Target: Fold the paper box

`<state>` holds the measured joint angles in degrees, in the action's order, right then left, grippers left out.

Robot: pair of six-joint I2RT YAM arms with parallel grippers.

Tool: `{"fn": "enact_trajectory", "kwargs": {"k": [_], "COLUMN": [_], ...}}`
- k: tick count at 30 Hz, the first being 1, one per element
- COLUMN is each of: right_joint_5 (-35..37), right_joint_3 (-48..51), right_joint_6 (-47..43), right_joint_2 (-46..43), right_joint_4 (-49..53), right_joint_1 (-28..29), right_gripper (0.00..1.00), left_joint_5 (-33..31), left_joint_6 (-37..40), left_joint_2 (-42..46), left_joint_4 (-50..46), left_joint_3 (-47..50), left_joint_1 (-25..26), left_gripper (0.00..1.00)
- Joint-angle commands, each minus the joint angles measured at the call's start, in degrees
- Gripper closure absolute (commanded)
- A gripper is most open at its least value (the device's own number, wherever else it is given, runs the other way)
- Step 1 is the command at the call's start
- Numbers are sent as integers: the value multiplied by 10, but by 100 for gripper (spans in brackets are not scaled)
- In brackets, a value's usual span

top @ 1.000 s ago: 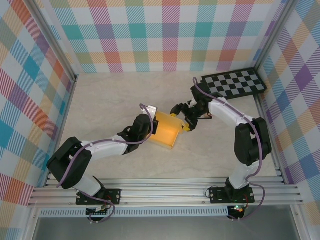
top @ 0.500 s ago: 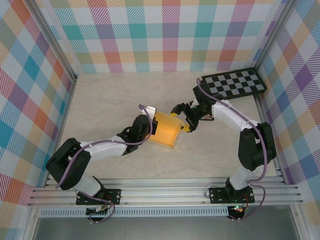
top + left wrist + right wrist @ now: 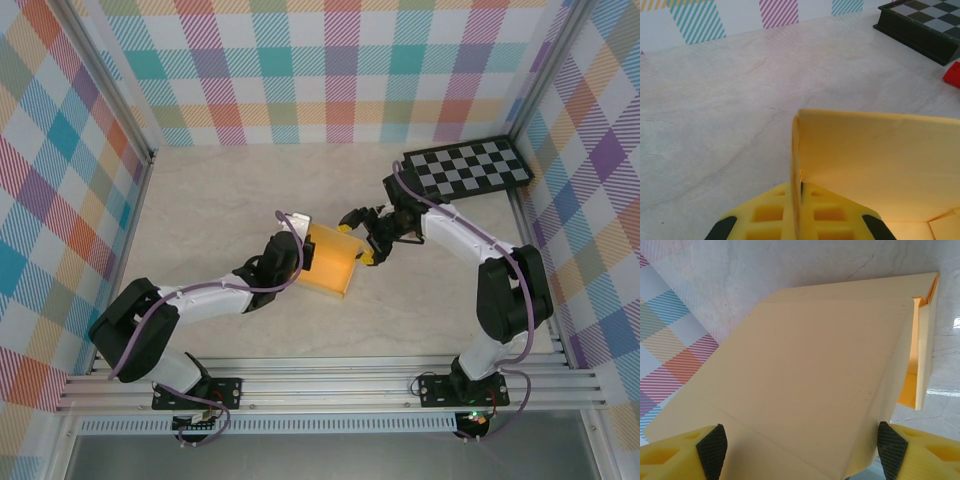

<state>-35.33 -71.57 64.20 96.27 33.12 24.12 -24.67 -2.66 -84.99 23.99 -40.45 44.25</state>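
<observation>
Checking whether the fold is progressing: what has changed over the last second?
The right arm swung its elbow outward, to the right, and its forearm shifted slightly. The right pincer stayed open at the far right edge of the paper box. Nothing was taken hold of or let go. The left pincer stays shut on a wall of the box, which has barely moved.
</observation>
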Motion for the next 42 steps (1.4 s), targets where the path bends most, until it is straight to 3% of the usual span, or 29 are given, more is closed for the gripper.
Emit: {"fn": "enact_trajectory", "kwargs": {"k": [1,14,17,24,35,42], "right_joint_5": [-6,56,62,65,36,53], "right_joint_3": [5,21,26,24,34,35], "right_joint_6": [24,0,-1,6,72,77], "right_joint_2": [-4,-6,-7,-5,-3,-7], "right_joint_4": [-27,-14,-22,-34,-93,-99], "right_joint_1": [8,11,11,14,31,31], "right_gripper": [21,37,48,59,54,66], "left_joint_5": [10,17,22,28,36,23], "left_joint_6": [-12,-22,-23,-30,-53,-55], "left_joint_2": [14,21,24,29,16,6], "left_joint_4": [30,44,44,45,63,66], "left_joint_3": [12,36,38,42,38,34], "left_joint_1": [22,34,38,47,90,109], "left_gripper": [100,100,100,100,100,100]}}
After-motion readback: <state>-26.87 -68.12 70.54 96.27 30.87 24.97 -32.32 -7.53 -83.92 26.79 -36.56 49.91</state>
